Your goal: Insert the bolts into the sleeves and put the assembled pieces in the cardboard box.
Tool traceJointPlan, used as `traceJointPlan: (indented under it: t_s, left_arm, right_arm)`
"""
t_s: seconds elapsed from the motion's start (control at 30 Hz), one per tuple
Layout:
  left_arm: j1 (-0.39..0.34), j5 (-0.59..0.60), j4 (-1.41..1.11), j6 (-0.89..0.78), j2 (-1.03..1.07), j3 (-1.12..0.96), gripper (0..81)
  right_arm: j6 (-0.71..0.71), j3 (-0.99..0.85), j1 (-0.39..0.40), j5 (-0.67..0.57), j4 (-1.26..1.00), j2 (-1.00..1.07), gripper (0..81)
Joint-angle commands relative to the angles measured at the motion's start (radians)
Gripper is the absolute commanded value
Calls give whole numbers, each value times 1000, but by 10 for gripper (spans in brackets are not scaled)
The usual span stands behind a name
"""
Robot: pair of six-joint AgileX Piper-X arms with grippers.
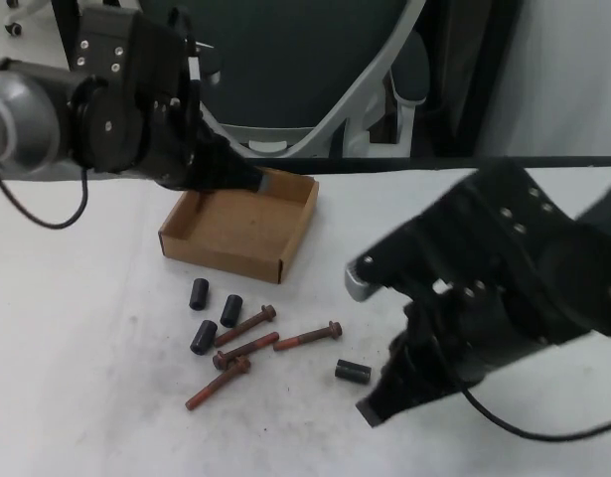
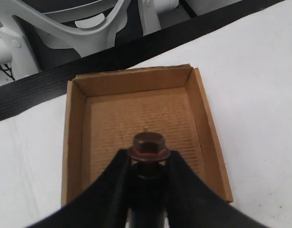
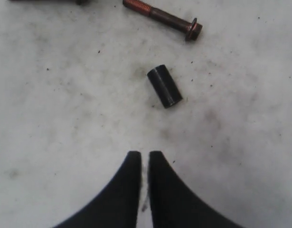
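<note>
The cardboard box point(image 1: 226, 256) sits near the far edge of the counter point(image 1: 86, 397). The left gripper point(image 2: 149, 156) hangs over the box, its fingers clamped on a bolt point(image 2: 148, 142) whose hex head faces the wrist camera, with what looks like a dark sleeve point(image 2: 146, 178) under the head. Between the box and the counter's near edge, four loose bolts point(image 1: 307, 336) and three sleeves point(image 1: 204, 336) lie clustered. A fourth sleeve point(image 3: 164, 87) lies apart from them, near the right gripper point(image 3: 144, 156), whose fingers are almost together above the counter, holding nothing.
</note>
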Motion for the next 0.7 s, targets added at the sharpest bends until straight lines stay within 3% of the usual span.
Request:
traceJointPlan:
  t_s: [0.0, 0.07, 0.13, 0.3, 0.67]
  left_arm:
    - [2, 10, 3, 9, 16, -44, 8]
    - [2, 10, 18, 9, 46, -77, 8]
    - [2, 17, 43, 9, 77, -108, 8]
    - [2, 32, 67, 9, 158, -163, 8]
    - [2, 32, 67, 31, 284, -237, 8]
  right_arm:
    - [-51, -60, -16, -10, 4, 43, 240]
    - [-65, -85, -26, -11, 11, 69, 379]
    - [-67, -114, -35, -12, 35, 103, 452]
    - [-115, -188, -54, -10, 110, 185, 408]
    - [-159, -265, -60, -10, 116, 277, 407]
